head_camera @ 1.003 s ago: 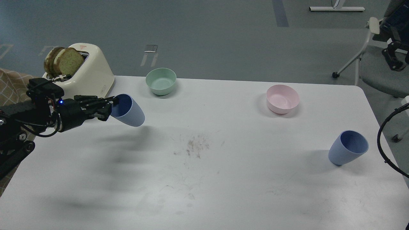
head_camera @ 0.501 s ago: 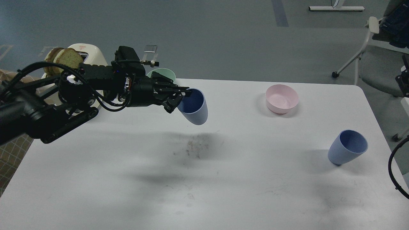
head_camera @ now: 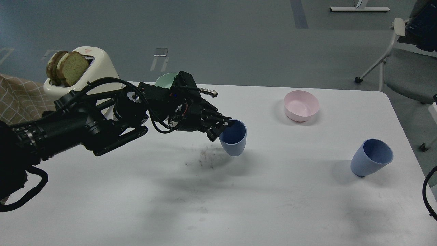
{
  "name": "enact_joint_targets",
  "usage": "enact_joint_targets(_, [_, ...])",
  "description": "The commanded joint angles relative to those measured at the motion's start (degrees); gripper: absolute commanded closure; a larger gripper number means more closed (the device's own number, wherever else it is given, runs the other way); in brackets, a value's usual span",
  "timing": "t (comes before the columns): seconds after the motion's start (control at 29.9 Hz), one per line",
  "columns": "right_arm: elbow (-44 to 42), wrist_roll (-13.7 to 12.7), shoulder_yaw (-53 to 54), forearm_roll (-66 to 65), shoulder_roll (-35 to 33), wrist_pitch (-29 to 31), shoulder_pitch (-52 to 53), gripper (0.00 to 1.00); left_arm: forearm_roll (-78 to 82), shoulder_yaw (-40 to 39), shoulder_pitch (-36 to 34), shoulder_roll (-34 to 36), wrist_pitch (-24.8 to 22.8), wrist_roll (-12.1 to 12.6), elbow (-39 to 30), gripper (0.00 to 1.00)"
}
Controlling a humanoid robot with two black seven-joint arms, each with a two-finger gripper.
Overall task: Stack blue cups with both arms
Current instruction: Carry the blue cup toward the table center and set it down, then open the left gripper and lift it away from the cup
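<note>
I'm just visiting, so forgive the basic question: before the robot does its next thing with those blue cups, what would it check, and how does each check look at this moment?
1. Left gripper holds the carried cup by its rim: ok.
2. Carried cup mouth-up, fit for nesting: ok.
3. Second cup upright on the table, mouth open: ok.
4. Path between the cups free of things; pink bowl sits farther back: ok.
5. Right gripper ready: cannot tell, only a cable shows at the right edge.
</note>
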Motion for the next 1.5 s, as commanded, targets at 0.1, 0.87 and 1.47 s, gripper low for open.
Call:
enact_joint_targets(0.1, [0.01, -0.02, -0.10, -0.06, 0.03, 0.00, -0.01, 0.00, -0.07, 2.33, 0.15, -0.76, 0.00, -0.02, 0.78, 1.00])
enact_joint_targets(0.87, [0.01, -0.02, -0.01, -0.06, -0.93, 0.00, -0.27, 0.00, -1.12, 1.63, 0.15, -1.74, 0.44, -0.19, 2.01, 0.27])
enact_joint_targets(1.47, [9.22, -0.46, -3.79, -10.67, -21.67, 0.00, -4.66, 0.00, -55.75, -22.69, 0.94, -1.03, 3.70, -0.46, 2.54, 0.03])
